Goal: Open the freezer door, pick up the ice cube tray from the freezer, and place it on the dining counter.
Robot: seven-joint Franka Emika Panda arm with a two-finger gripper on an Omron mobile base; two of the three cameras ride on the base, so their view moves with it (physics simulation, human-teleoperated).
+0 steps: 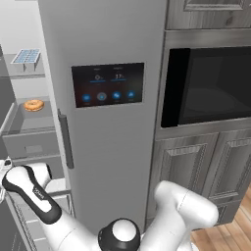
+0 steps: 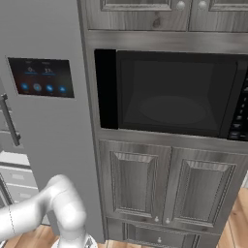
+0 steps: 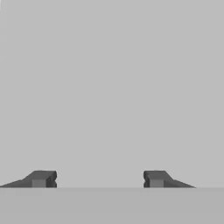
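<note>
- Nearest, the gripper [image 3: 99, 179] has its jaws spread with nothing between them, facing a plain grey surface.
- The white arm [image 1: 34, 191] reaches low to the left, into the open freezer [image 1: 29, 142].
- A donut [image 1: 34, 105] lies on a grey freezer shelf.
- Above it, the ice cube tray [image 1: 26, 56] rests on a higher shelf.
- Right of the freezer stands the touchscreen door [image 1: 108, 84], then the dark oven [image 2: 174, 94].

The dark touchscreen panel [image 1: 108, 84] on the grey door [image 1: 112, 162] carries two small pale readings near its top edge and a row of blue round icons near its bottom edge; all are too blurred to read. No other text, brand or number is legible anywhere
</note>
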